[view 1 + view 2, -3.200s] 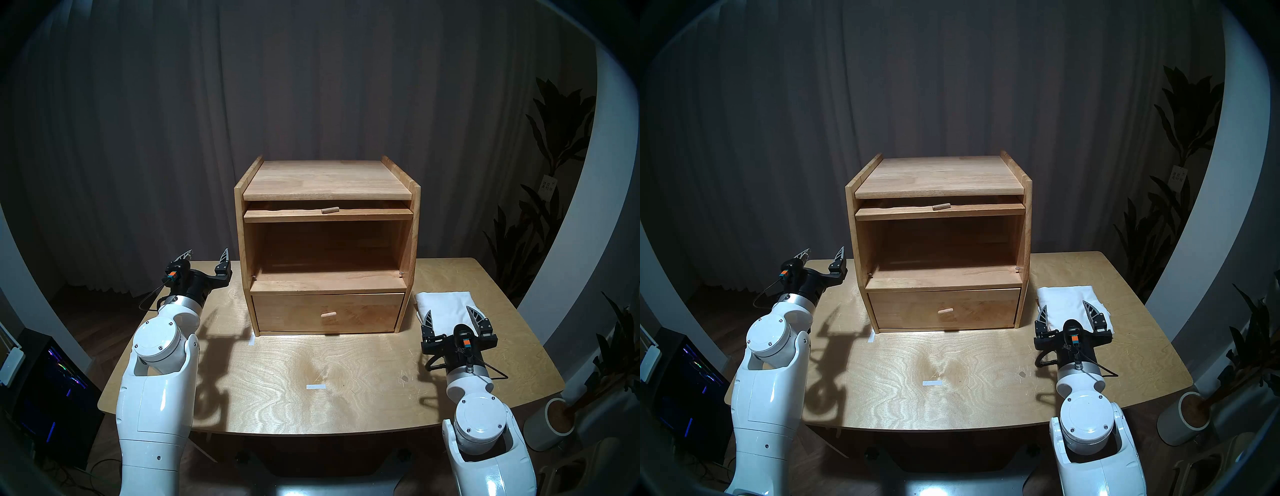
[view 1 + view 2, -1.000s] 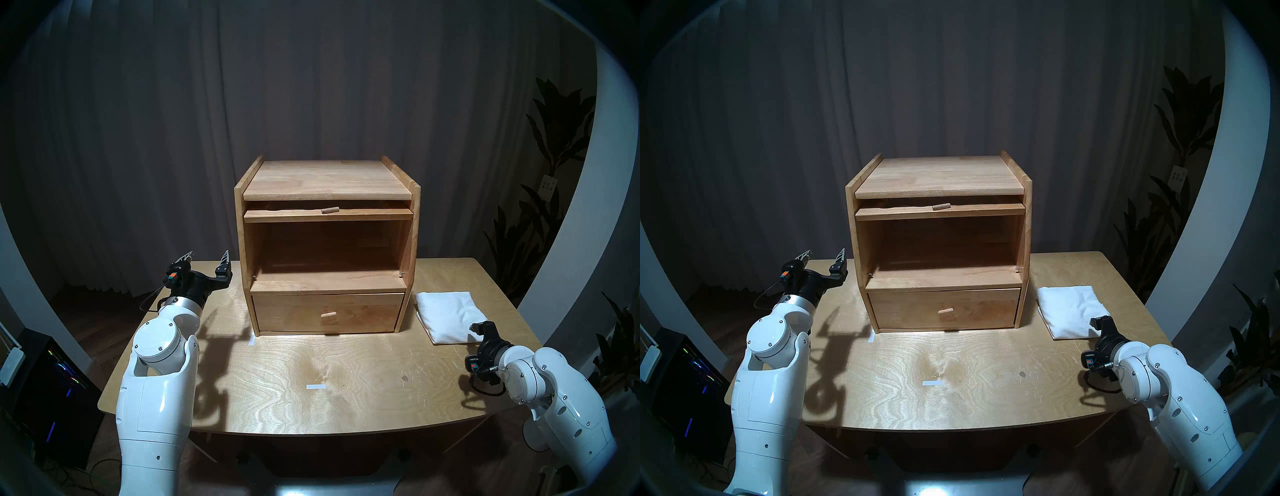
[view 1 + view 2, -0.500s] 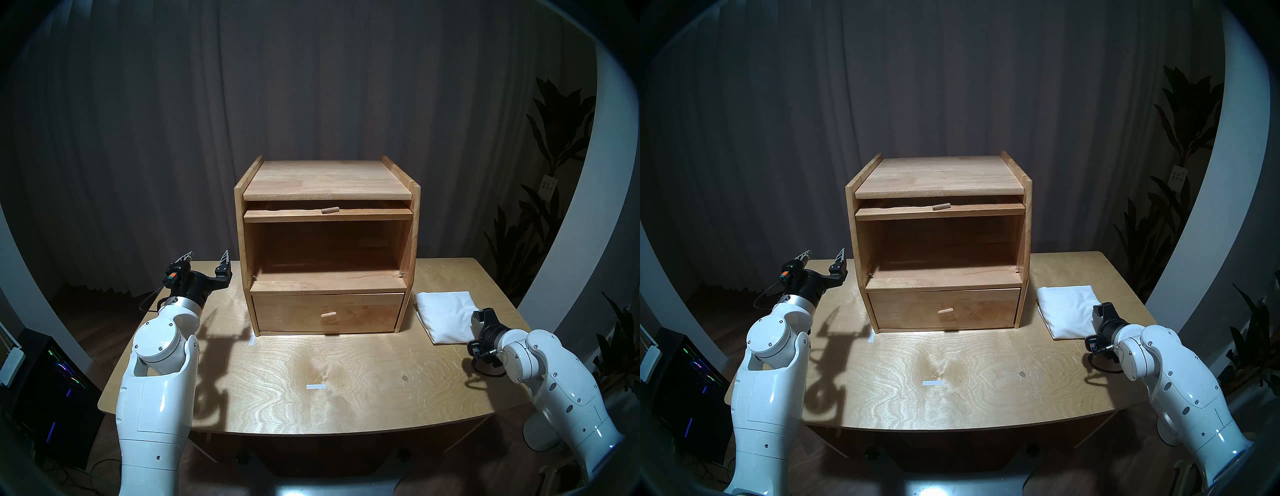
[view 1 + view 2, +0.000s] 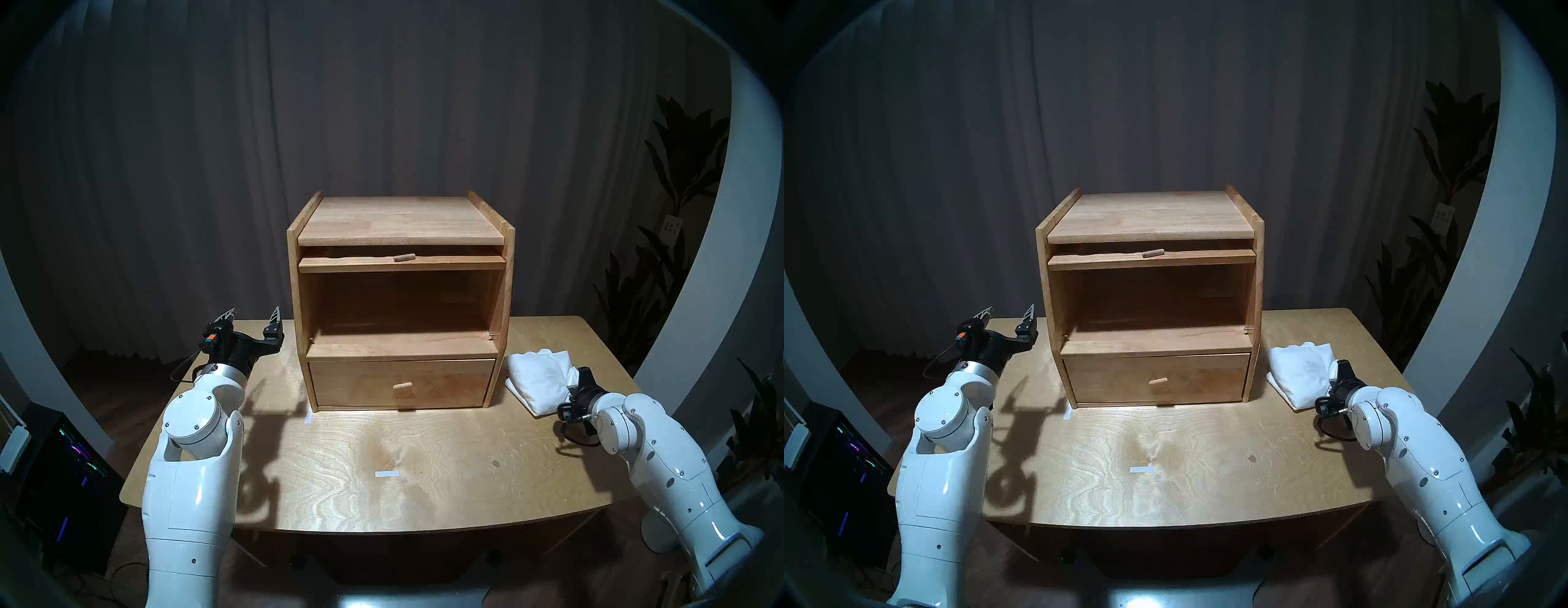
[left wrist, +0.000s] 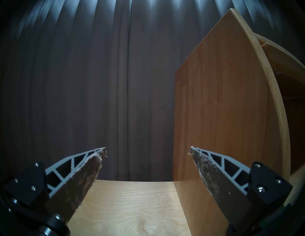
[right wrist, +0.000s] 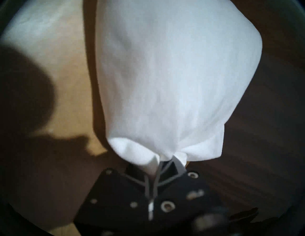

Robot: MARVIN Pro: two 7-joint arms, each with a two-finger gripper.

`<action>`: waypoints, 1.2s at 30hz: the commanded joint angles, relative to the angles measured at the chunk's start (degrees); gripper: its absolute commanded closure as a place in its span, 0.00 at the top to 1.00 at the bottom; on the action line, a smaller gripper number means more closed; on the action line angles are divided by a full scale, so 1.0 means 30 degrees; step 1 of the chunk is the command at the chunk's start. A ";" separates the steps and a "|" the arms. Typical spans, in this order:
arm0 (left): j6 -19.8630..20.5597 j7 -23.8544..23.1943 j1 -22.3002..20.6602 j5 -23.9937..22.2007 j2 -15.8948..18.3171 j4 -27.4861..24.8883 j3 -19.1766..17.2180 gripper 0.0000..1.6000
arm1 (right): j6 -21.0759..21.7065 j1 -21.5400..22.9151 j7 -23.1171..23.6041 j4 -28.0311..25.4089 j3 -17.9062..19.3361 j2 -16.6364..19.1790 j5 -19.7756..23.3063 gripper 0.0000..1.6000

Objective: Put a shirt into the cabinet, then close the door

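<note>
The right gripper (image 6: pixel 162 162) is pinched tight on a gathered edge of the white shirt (image 6: pixel 165 74); only the right wrist view shows this, with both fingers pressed together and a wad of cloth squeezed between them. That view is blurred, and the cloth balloons out from the pinch point, with tan tabletop to one side. The head views hide the fingertips behind the fabric but show what the wrist view cannot: the shirt (image 4: pixel 541 375) is bunched and rumpled, its far side raised, its near corner touching the table (image 4: pixel 424 479), just right of the cabinet (image 4: pixel 401 220). The right arm reaches in from the table's right edge.

The left gripper (image 5: pixel 147 149) hangs with its fingers spread wide, nothing between them. Its wrist view shows the cabinet's plain left side wall (image 5: pixel 222 115) close by and the dark curtain (image 5: pixel 82 82) beyond. The head views place this gripper (image 4: pixel 253 313) above the table's far left corner, beside the cabinet but apart from it.

From the head, the cabinet's large compartment stands open and bare. The door (image 4: pixel 402 264) lies flat, slid in under the top, its peg handle (image 4: pixel 403 257) pointing forward. The drawer (image 4: pixel 401 382) below is pushed in.
</note>
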 commanded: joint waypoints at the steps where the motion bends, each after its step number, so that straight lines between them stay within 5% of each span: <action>1: -0.0102 0.0052 -0.0234 -0.0010 -0.0036 -0.0471 0.0019 1.00 | 0.0534 -0.0734 -0.1205 -0.0919 0.1764 -0.1803 0.2610 0.00; 8: -0.0097 0.0041 -0.0252 -0.0020 0.0010 -0.0327 0.0029 1.00 | -0.0159 0.0214 -0.1946 -0.3000 0.2861 -0.3390 0.5817 0.00; 17: -0.0079 0.0048 -0.0227 -0.0021 0.0034 -0.0195 0.0030 1.00 | -0.0946 0.1087 -0.3161 -0.4476 0.4819 -0.3432 0.8048 0.00; 25: -0.0084 0.0052 -0.0239 -0.0024 0.0052 -0.0109 0.0034 1.00 | -0.1672 0.0280 -0.3337 -0.6548 0.6021 -0.4593 1.0531 0.00; 36: -0.0080 0.0059 -0.0229 -0.0028 0.0080 0.0010 0.0037 1.00 | -0.2682 -0.2153 -0.3003 -0.8777 0.6183 -0.6208 1.3755 0.00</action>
